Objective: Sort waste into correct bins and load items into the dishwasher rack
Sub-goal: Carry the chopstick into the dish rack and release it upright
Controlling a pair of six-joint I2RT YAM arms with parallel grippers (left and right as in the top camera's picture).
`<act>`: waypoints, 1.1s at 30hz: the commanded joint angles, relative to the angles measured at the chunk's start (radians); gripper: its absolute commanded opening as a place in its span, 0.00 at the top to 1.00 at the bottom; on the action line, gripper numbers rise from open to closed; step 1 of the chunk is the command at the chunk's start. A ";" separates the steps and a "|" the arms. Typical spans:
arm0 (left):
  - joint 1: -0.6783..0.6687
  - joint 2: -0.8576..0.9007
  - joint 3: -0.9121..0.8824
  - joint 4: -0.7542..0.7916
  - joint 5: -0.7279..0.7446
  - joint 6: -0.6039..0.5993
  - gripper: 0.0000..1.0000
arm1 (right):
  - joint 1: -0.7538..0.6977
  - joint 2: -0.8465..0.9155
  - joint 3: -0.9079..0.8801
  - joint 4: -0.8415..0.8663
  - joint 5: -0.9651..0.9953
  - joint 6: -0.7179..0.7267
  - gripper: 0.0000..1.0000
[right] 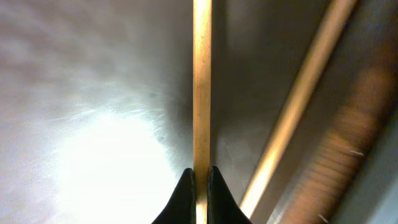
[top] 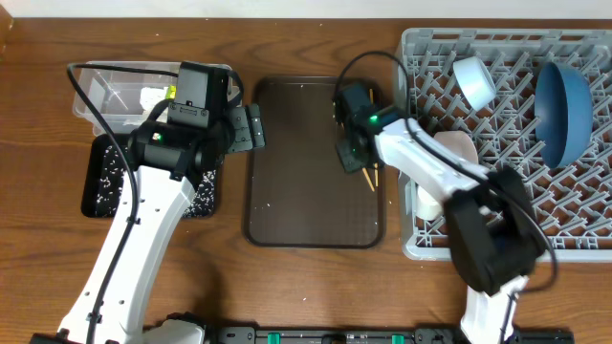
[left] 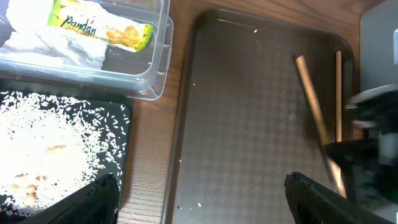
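At right rim of serving tray (top: 306, 191): right gripper (right: 199, 180) nipped tight on one chopstick (right: 201, 81); at left rim, left gripper (left: 202, 199) wide apart, empty.

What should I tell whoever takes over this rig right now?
Left gripper: open, empty, near the brown tray's left edge.
Right gripper: jaws shut on one chopstick over the brown tray; the second chopstick lies beside it.
Done: tissue and wrapper are in the clear tub; rice is in the black tray; dark blue bowl and white cup are in the rack.
Left: both chopsticks into the rack.
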 commanded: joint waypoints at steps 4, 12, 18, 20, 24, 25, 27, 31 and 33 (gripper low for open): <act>0.005 0.007 0.008 -0.002 -0.008 0.002 0.12 | -0.045 -0.282 0.061 -0.017 0.026 0.007 0.99; 0.005 0.007 0.008 -0.002 -0.008 0.002 0.12 | -0.249 -0.393 0.061 -0.166 0.126 0.005 0.99; 0.005 0.007 0.008 -0.002 -0.008 0.002 0.12 | -0.440 -0.378 0.053 -0.258 0.133 -0.024 0.99; 0.005 0.007 0.008 -0.002 -0.008 0.002 0.12 | -0.488 -0.371 0.052 -0.279 0.133 -0.042 0.99; 0.005 0.007 0.008 -0.002 -0.008 0.002 0.12 | -0.571 -0.352 0.052 -0.313 0.144 -0.127 0.98; 0.005 0.007 0.008 -0.002 -0.008 0.002 0.12 | -0.585 -0.348 0.052 -0.319 0.150 -0.144 0.98; 0.005 0.007 0.008 -0.002 -0.008 0.002 0.12 | -0.611 -0.337 0.052 -0.330 0.153 -0.163 0.99; 0.005 0.007 0.008 -0.002 -0.008 0.002 0.12 | -0.621 -0.303 0.052 -0.342 0.151 -0.182 0.99; 0.005 0.007 0.008 -0.002 -0.008 0.002 0.12 | -0.620 -0.286 0.052 -0.346 0.152 -0.195 0.99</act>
